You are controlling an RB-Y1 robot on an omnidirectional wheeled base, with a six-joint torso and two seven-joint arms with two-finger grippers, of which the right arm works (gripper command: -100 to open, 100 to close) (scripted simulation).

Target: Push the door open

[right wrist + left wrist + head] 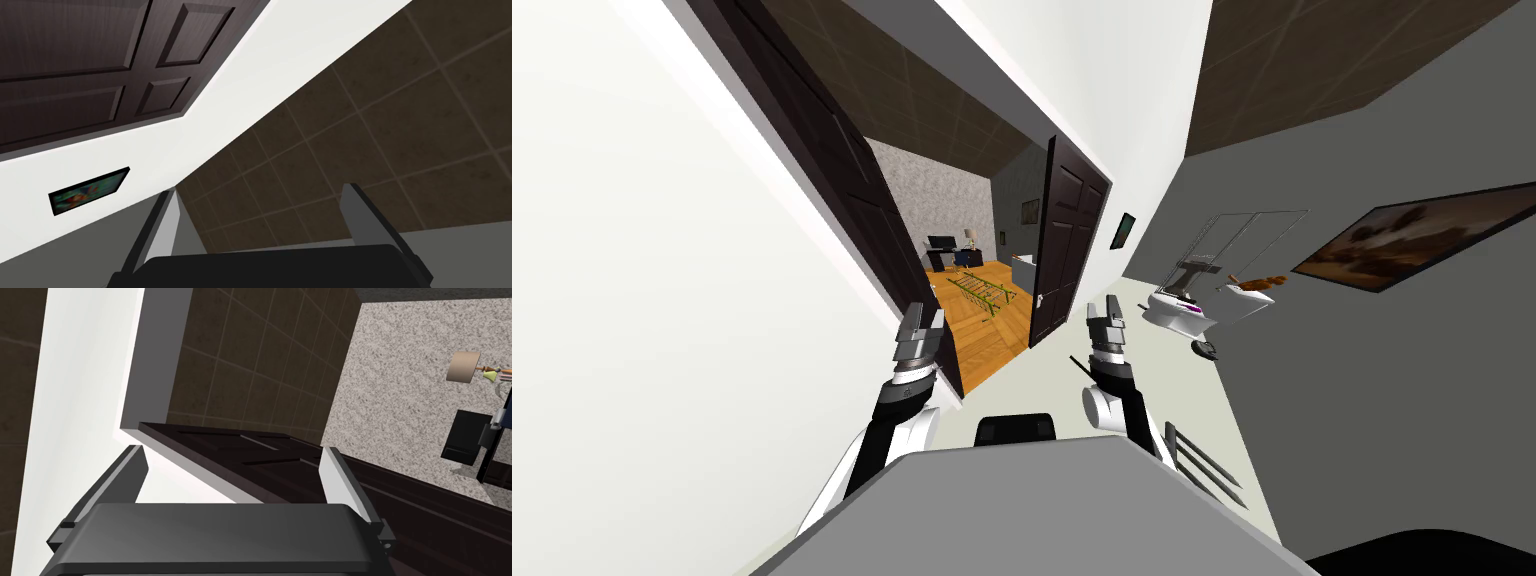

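Wall (622, 260), plain white, takes up your far left, and the door's left leaf (847, 190), dark and panelled, runs along its edge. Your left pincer (920, 335) is raised right at that leaf's lower end, its fingers spread and holding nothing. From its wrist, the leaf crosses close in front of the fingers, so the pincer looks set to push with the blades, not to grip. You cannot tell whether a blade touches the leaf.

Past it the doorway stands well open onto a room with an orange floor (992, 335) and a yellowish frame (980, 290) lying on it. I judge the push largely done on this side.

The right leaf (1064, 235) stands nearly edge-on to you, with a pale handle (1039, 300) low on it. Its angle is hard to read through the wide lens. Your right pincer (1104, 322) is held up just beside it, fingers apart and empty, apparently kept clear of the work.

Further right, a small picture (1123, 230) hangs on the white wall. A white fixture (1192, 305) by the grey wall is too small to name. A large picture (1412, 240) is cut off at the edge.
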